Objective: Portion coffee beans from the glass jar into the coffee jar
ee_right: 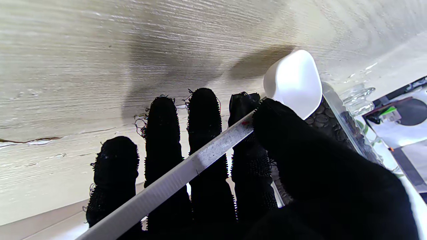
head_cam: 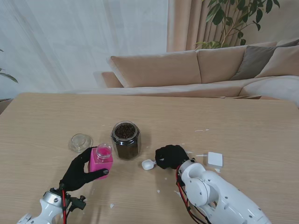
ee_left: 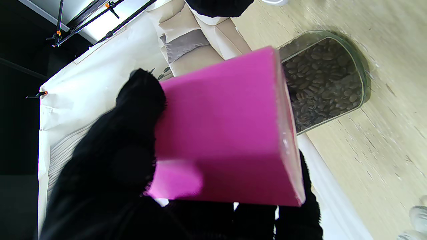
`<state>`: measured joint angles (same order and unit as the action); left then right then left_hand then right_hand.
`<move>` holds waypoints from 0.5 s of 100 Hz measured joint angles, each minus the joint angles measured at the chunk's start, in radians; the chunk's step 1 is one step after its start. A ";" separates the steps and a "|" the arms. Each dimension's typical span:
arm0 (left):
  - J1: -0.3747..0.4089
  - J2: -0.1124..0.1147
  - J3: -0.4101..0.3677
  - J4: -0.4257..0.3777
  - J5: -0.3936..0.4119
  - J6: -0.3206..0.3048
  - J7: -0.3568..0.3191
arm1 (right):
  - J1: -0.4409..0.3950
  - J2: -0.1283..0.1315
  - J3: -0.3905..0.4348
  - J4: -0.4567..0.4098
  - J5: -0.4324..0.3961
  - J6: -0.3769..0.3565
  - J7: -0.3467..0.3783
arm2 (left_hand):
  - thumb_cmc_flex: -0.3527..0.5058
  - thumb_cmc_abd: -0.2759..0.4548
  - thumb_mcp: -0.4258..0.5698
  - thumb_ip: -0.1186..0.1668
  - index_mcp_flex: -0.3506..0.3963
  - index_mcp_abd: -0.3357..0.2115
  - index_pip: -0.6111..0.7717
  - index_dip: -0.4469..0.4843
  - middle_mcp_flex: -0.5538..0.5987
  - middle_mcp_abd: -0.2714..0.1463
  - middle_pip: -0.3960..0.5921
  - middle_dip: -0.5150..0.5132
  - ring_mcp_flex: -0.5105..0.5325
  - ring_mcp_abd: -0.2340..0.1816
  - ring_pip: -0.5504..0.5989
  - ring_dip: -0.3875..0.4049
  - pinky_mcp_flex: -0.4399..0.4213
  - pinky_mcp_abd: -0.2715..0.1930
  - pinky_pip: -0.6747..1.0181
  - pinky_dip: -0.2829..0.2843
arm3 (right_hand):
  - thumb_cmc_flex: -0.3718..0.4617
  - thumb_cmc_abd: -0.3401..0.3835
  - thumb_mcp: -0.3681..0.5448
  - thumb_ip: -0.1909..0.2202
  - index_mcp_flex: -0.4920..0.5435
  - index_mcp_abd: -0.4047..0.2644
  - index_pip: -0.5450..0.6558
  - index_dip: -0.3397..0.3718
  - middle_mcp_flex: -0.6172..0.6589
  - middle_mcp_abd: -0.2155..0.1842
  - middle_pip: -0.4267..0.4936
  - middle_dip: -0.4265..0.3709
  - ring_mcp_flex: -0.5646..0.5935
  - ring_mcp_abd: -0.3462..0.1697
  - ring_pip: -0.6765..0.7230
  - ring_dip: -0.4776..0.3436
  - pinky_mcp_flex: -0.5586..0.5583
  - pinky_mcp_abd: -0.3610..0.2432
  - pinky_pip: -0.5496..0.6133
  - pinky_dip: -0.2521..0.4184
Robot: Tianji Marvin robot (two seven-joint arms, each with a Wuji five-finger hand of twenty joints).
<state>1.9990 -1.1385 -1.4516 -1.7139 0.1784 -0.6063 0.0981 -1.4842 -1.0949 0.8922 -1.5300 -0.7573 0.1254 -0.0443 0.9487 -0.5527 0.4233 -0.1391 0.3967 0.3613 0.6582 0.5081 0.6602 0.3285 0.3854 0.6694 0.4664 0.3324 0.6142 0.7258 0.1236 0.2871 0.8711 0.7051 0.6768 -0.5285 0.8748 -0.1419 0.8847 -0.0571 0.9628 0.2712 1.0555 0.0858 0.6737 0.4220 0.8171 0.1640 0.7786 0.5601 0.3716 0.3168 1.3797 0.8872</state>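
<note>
Item: our right hand (head_cam: 171, 156), clamped on the white scoop (head_cam: 148, 164), lay just right of the open glass jar (head_cam: 125, 140), bowl pointing jarward; left hand (head_cam: 80, 171) gripped the pink coffee jar (head_cam: 101, 161).

Table (head_cam: 243, 116): matt light wood grain. Glass jar (head_cam: 125, 140): clear, glossy. Coffee jar (head_cam: 100, 161): glossy pink plastic. Scoop (ee_right: 293, 81): smooth white plastic. Both hands: fuzzy black cloth.

Beige sofa (head_cam: 187, 70) behind wood table (head_cam: 243, 116) — white curtains (head_cam: 84, 42), plant (head_cam: 233, 18) w/ daylight
</note>
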 measured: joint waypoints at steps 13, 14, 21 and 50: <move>-0.001 0.000 0.000 0.001 0.000 0.000 0.000 | 0.001 -0.001 0.000 0.000 0.013 0.000 -0.003 | 0.000 0.000 0.000 0.000 0.000 0.000 0.000 0.000 0.000 0.000 0.000 0.000 0.000 0.000 0.000 0.000 0.000 0.000 0.000 0.000 | 0.021 0.044 -0.030 -0.001 -0.026 0.034 0.002 0.135 -0.038 0.044 0.132 0.096 0.000 0.014 0.143 0.079 0.024 0.007 0.099 0.060; -0.001 0.000 0.000 0.001 0.000 0.000 0.000 | 0.001 -0.001 0.000 0.000 0.015 0.000 -0.002 | 0.000 0.000 0.000 0.000 0.000 0.000 0.000 0.000 0.000 0.000 0.000 0.000 0.000 0.000 0.000 0.000 0.000 0.000 0.000 0.000 | 0.021 0.049 -0.031 -0.001 -0.026 0.042 0.002 0.144 -0.038 0.047 0.147 0.107 0.000 0.017 0.157 0.090 0.026 0.007 0.114 0.067; -0.001 0.000 -0.001 0.001 0.000 -0.001 -0.001 | 0.001 -0.001 0.000 -0.003 0.031 0.001 0.005 | 0.000 0.000 0.000 0.000 0.000 0.000 0.000 0.000 0.000 0.000 0.000 0.000 0.000 0.000 0.000 0.000 0.000 0.000 0.000 0.000 | 0.022 0.052 -0.035 -0.001 -0.027 0.046 0.002 0.182 -0.053 0.054 0.223 0.169 0.000 0.023 0.242 0.140 0.059 -0.014 0.187 0.098; -0.003 0.000 -0.001 0.004 0.001 -0.002 0.000 | -0.007 -0.003 0.017 -0.016 0.037 -0.029 0.005 | 0.000 0.000 0.000 0.000 0.000 0.000 0.000 0.000 0.000 0.000 0.000 0.000 0.000 0.000 0.000 0.000 0.000 0.000 0.000 0.000 | 0.020 0.063 -0.014 0.034 -0.051 0.072 0.005 0.207 -0.065 0.080 0.310 0.244 0.000 0.049 0.401 0.229 0.217 -0.070 0.310 0.166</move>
<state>1.9962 -1.1383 -1.4523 -1.7098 0.1795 -0.6085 0.0977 -1.4908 -1.0978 0.9093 -1.5455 -0.7205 0.0961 -0.0398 0.9487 -0.5527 0.4233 -0.1391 0.3967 0.3613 0.6582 0.5081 0.6602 0.3285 0.3854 0.6693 0.4664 0.3324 0.6142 0.7258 0.1236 0.2871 0.8712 0.7050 0.6969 -0.4660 0.8611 -0.1083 0.8335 0.0145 0.9676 0.4779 0.9909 0.1655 0.9834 0.6657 0.8171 0.2133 1.1792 0.7888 0.5890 0.2467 1.6893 1.0533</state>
